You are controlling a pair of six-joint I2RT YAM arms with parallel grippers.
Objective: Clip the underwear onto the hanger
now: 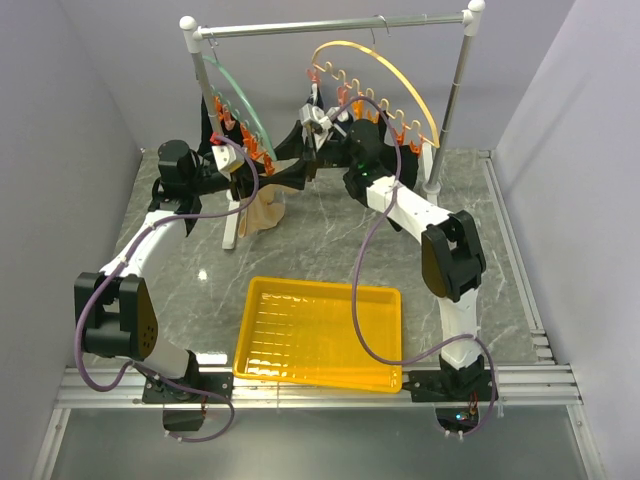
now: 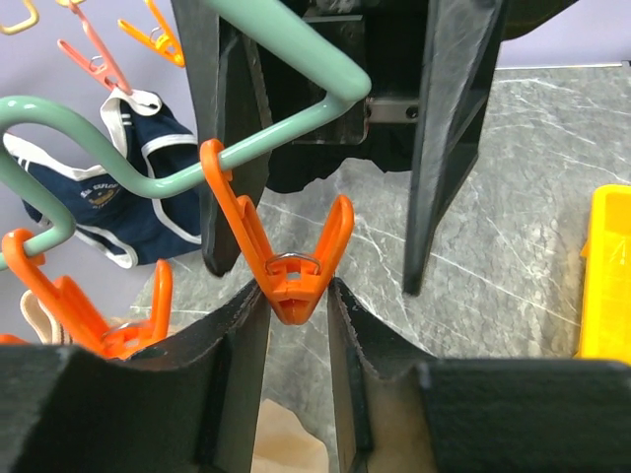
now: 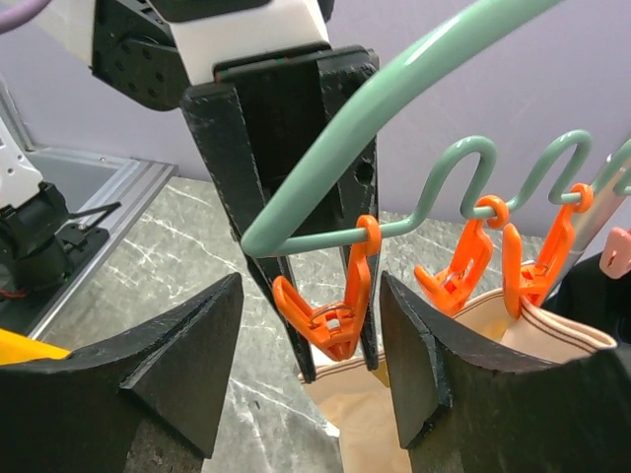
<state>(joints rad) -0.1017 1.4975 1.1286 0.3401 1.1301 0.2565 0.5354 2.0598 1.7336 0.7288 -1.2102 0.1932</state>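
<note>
left wrist view: we saw the left gripper [image 2: 296,296] pinching the narrow end of one orange clip [image 2: 245,229], with a finger [image 2: 237,355] pressed on each side of it. that clip hung from the end of the hanger [image 2: 296,123], its two arms splayed upward in a v. the right gripper [image 3: 311,296] faced it from the opposite side, fingers [image 3: 187,365] spread wide and gripping nothing. the clip and the left fingers sat beyond its tips, apart from them as far as we could tell.

the underwear [image 3: 527,330] hung from the hanger. two other orange clips [image 3: 458,271] sat at its top edge further along the wire, and the cloth drooped below the pinched clip. we could not tell whether any cloth was in that clip's mouth.

top external showed the hanger at the left of the rail [image 1: 330,25], with the yellow hanger [image 1: 390,70] to its right. both arms met under the green one, and the beige cloth hung just below them over the table [image 1: 200,300]. a navy brief [image 2: 108,192] hung behind the hanger in the left wrist view. the yellow tray [image 1: 320,335] lay on the table between the arm bases, well apart from the garment
</note>
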